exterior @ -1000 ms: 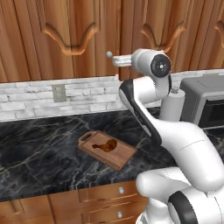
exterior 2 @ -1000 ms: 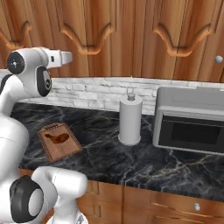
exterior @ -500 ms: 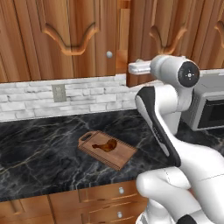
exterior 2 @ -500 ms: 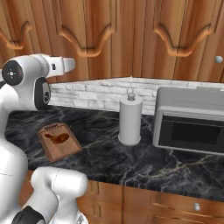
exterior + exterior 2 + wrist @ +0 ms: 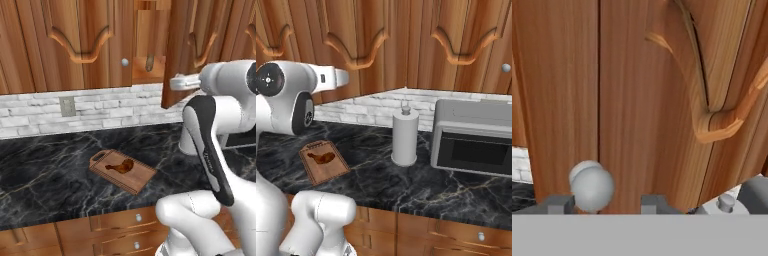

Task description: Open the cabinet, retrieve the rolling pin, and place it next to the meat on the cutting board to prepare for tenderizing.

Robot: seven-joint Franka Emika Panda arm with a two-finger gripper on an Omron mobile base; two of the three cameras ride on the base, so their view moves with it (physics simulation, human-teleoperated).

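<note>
Dark marble worktop (image 5: 45, 175) is lying open around the cutting board (image 5: 122, 171), the meat (image 5: 120, 167) resting on it. Above, one cabinet (image 5: 90, 45) door (image 5: 182, 50) is standing ajar; the jaws are bracketing its knob (image 5: 591, 187), narrowly parted. Rolling pin: inside the cabinet.

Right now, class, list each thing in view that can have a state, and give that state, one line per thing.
cabinet: right door swung partly open, left door shut.
rolling pin: inside the cabinet, its end showing through the gap.
meat: lying on the cutting board.
cutting board: flat on the counter.
gripper: jaws astride the door knob; contact unclear.
microwave: door shut.
paper towel roll: upright.
</note>
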